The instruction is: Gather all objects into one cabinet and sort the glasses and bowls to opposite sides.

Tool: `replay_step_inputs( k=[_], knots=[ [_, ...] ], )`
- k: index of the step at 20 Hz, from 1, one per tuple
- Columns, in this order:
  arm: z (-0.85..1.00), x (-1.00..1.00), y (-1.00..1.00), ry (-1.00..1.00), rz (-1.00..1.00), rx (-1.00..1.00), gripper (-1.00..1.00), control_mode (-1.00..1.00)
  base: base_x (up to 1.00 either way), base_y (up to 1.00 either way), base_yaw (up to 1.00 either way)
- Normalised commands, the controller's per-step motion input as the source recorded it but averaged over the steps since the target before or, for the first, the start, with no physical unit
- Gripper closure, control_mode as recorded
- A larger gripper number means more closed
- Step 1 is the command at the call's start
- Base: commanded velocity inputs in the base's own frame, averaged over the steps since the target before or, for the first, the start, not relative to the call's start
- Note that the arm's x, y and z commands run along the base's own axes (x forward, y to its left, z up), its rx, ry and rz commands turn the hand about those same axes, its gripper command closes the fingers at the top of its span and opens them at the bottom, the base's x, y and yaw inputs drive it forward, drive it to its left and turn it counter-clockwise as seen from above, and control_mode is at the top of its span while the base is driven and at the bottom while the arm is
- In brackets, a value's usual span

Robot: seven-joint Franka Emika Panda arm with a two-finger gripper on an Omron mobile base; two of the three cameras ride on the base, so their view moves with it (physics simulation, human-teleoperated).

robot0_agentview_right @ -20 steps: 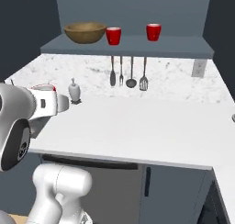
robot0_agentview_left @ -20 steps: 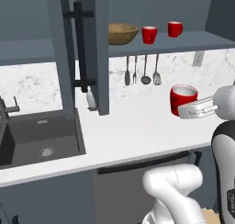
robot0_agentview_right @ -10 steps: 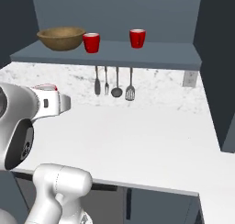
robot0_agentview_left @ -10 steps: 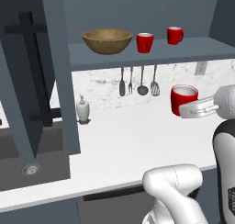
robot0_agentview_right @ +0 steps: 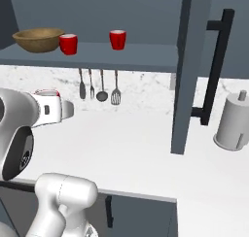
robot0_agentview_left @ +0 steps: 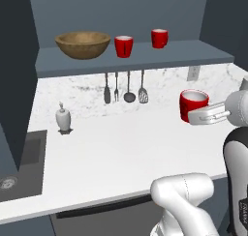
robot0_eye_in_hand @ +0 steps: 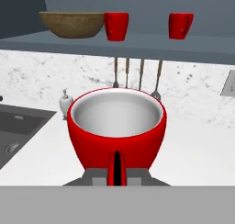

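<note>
Since the earlier frames the base has driven sideways: the whole scene has shifted in both base views, while the arm's pose and the held cup's place against the gripper are unchanged.

Surface and room: a white counter (robot0_agentview_left: pixel 121 153) runs below a speckled marble backsplash. A dark sink (robot0_agentview_left: pixel 19 167) sits at the counter's left end, with a white soap dispenser (robot0_agentview_left: pixel 63 118) just beside it. Four metal utensils (robot0_agentview_left: pixel 124 89) hang under the cabinet shelf (robot0_agentview_left: pixel 145 56), a blue-grey board. An open cabinet door (robot0_agentview_right: pixel 194 71) with a black handle stands at the right of the right base view, with a pale grey cylindrical holder (robot0_agentview_right: pixel 234 122) on the counter past it.

On the shelf: the wooden bowl (robot0_agentview_left: pixel 83 44) stands at the left, a red cup (robot0_agentview_left: pixel 124 46) just beside it, apart, and a second red cup (robot0_agentview_left: pixel 159 38) farther right and farther back.

Held cup: the third red cup (robot0_agentview_left: pixel 193 103) hangs above the counter, well below shelf level and to the right of the utensils. The gripper (robot0_agentview_left: pixel 207 115) is closed on its handle side, the fingers nearly together; the hand view shows the handle between the two tips.

Orientation: the held cup is upright, long axis vertical, mouth up, pale inside visible, handle toward the hand.
</note>
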Motion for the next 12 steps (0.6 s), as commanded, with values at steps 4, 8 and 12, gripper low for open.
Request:
replay_step_inputs(
  k=[4,8,12],
  knots=[
    [0.0,0.0,0.0,0.0,0.0,0.0,1.0,1.0,0.22,-0.13,-0.07],
    [0.0,0.0,0.0,0.0,0.0,0.0,1.0,1.0,0.4,0.07,-0.09],
    [0.0,0.0,0.0,0.0,0.0,0.0,1.0,1.0,0.11,0.03,0.0]
  ],
)
